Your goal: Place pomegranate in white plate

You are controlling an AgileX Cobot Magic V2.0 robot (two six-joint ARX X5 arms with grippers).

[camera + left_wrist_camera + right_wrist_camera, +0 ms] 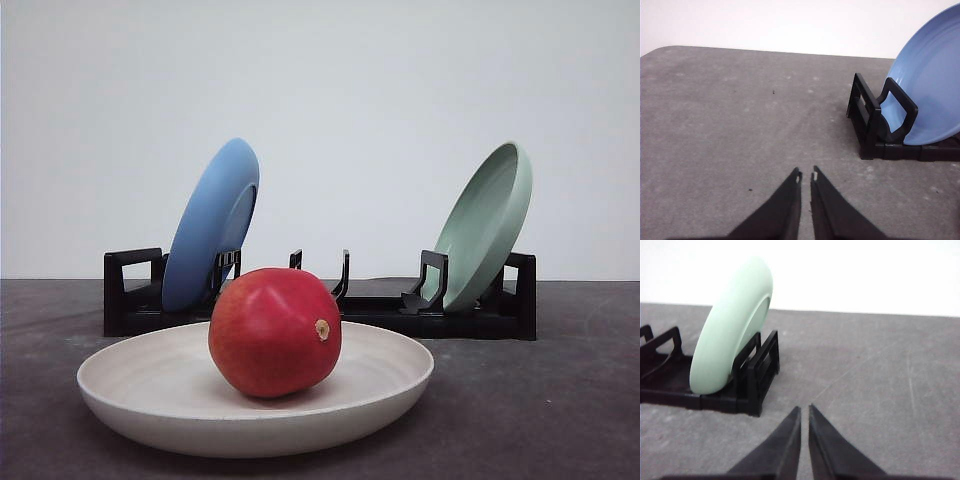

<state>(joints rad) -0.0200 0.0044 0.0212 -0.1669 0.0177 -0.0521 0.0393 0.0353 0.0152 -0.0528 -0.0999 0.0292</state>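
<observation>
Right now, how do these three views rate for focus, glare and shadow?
Front view: sharp, even light, soft shadow under the pomegranate on the white plate. Left wrist view: clear, blue plate crisp. Right wrist view: softer, green plate slightly blurred and washed out against a bright background.

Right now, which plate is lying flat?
The wide cream-white round plate holding the red pomegranate; the blue plate and pale green plate stand tilted in the black rack.

Open space above pomegranate point(274, 331) on white plate point(140, 385), black rack point(478, 315) with tilted plates close behind
</observation>
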